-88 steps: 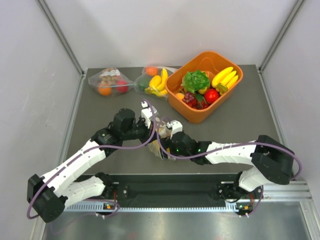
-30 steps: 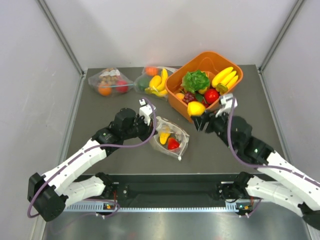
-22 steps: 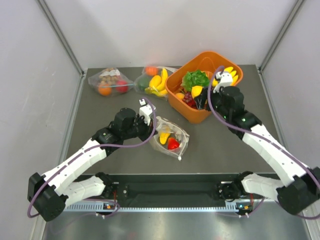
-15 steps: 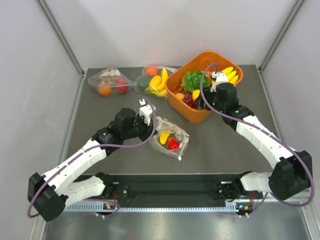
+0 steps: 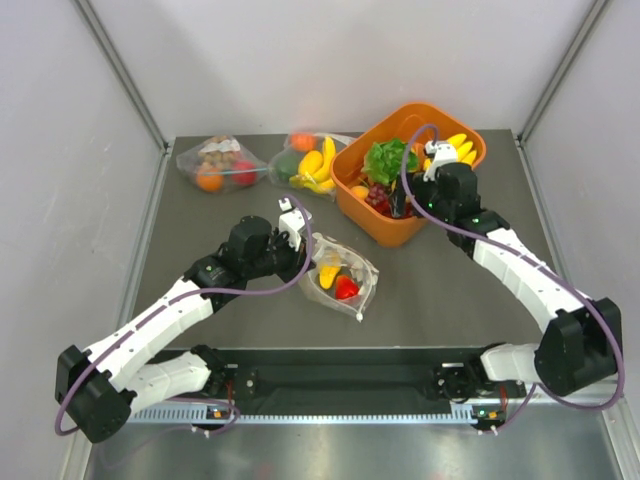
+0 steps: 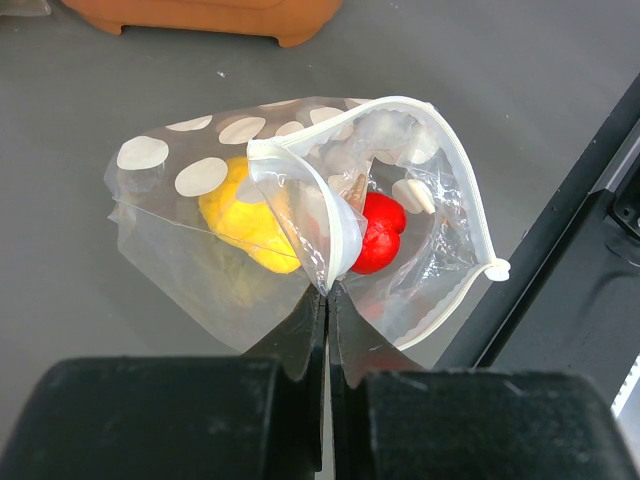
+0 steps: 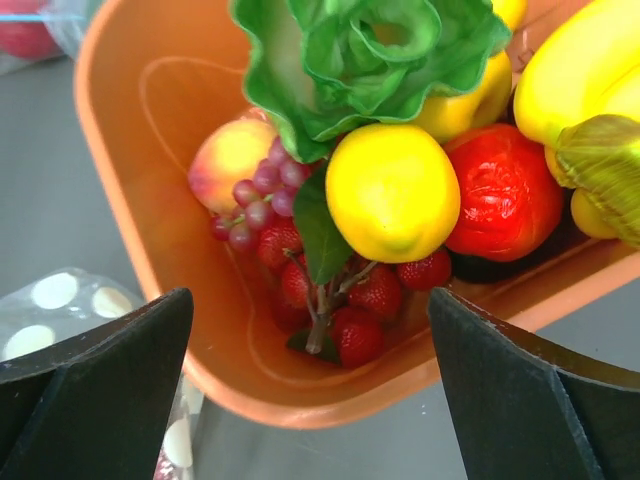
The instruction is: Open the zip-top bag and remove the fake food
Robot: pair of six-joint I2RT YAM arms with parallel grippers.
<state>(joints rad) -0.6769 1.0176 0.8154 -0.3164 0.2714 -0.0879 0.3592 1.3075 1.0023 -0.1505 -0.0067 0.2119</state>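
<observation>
**Dotted bag on table, mouth open, two pieces inside**

Left tool (image 6: 327, 290): fingers pinched tight on the rim of the zip-top bag (image 6: 200, 175). The bag lay on the table (image 6: 520, 90), mouth gaping, with a yellow piece (image 6: 245, 215) and a red fruit (image 6: 378, 232) inside. Right tool (image 7: 310, 295): spread wide, holding nothing, above the orange bin (image 7: 150, 120). A lemon (image 7: 392, 192) lay in the bin.
</observation>
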